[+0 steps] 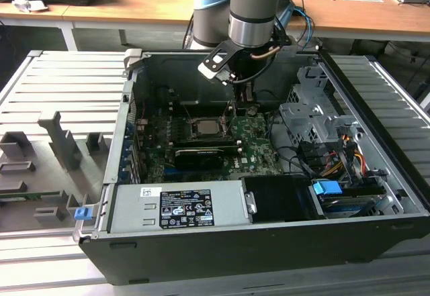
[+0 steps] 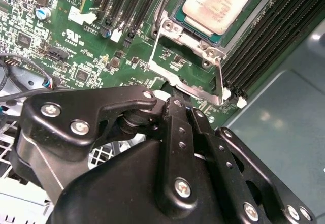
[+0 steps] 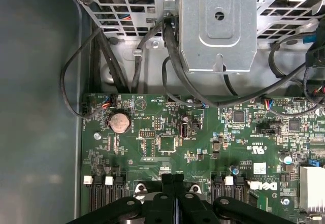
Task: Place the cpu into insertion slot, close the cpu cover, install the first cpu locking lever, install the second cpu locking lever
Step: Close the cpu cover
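The cpu (image 2: 216, 3) sits in the insertion slot (image 2: 177, 18) with its pale top up, near the middle of the green board (image 2: 76, 46). The cpu cover (image 2: 157, 46) is swung open, tilted up off the slot's edge. The gripper (image 2: 184, 107) hangs at the cover's free edge with its fingers (image 3: 167, 183) pressed together. Whether they nip the frame cannot be told. The open computer case (image 1: 269, 249) surrounds the board.

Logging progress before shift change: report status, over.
Status: gripper shut, tips at raised cpu cover; cpu seated in insertion slot; cover open, nothing seen blocking it.
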Controlling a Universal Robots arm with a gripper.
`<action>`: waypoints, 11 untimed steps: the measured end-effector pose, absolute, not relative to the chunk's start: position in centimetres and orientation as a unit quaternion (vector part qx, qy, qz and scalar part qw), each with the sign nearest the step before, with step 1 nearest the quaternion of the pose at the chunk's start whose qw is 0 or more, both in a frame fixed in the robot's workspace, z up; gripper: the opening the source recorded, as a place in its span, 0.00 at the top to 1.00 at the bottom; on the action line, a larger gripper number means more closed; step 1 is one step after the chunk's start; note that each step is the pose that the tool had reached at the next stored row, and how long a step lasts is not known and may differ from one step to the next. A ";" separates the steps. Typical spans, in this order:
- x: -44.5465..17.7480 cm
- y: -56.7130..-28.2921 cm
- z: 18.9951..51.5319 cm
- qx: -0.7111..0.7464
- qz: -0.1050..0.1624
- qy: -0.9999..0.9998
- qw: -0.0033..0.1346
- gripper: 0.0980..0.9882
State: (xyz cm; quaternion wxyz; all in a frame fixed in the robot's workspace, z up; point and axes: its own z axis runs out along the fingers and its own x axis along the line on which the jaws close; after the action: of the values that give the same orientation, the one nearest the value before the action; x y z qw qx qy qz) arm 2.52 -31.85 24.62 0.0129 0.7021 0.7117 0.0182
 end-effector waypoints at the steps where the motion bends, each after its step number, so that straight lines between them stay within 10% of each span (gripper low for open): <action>1: 2.5 -31.8 24.6 0.702 0.018 0.712 0.013 0.99; 11: 2.2 -31.9 24.6 0.702 0.018 0.712 0.013 0.99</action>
State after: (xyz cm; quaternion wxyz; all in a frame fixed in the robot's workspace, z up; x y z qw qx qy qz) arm 2.25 -31.85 24.60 0.0129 0.7021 0.7117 0.0182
